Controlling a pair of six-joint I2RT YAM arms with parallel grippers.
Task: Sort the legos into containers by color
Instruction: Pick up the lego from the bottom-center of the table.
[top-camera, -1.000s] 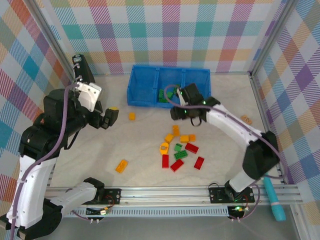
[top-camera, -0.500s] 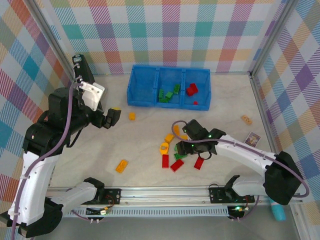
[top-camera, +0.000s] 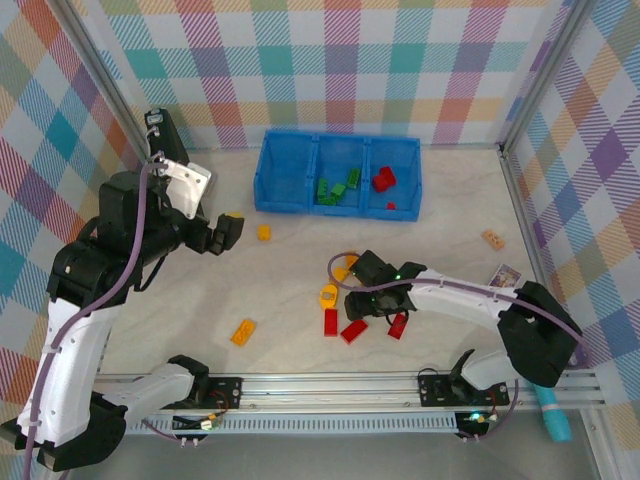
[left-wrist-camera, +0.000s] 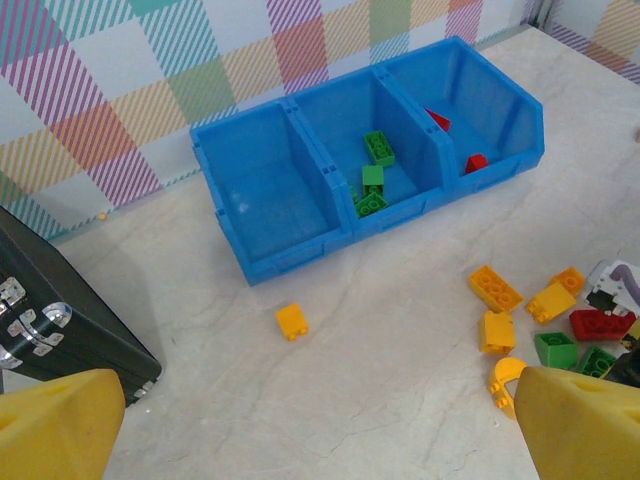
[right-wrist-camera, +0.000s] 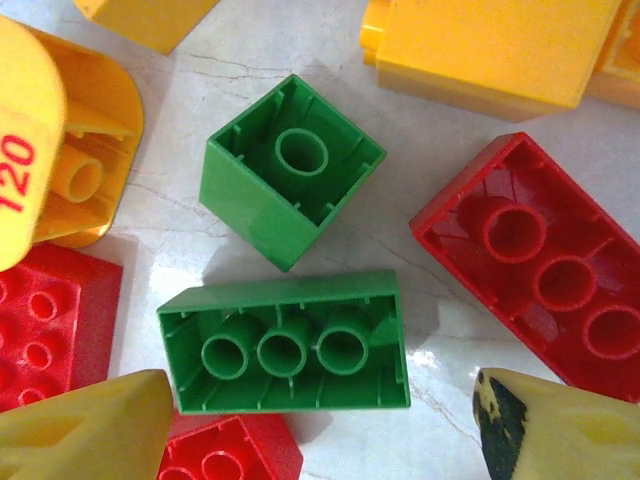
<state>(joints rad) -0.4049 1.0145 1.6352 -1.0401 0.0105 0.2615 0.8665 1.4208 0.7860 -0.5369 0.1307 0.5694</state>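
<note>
Bin at twelve o'clock holds few green and red legos, most lie loose; left gripper and right gripper gape empty.

The red number "120" runs sideways on a rounded yellow brick lying among the others. The small card bears print too small to read.

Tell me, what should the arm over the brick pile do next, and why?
Probably lower the right gripper and close it on the long green brick. Its fingers are open with that brick roughly between them, and green bricks already sit in the bin's middle compartment.
</note>
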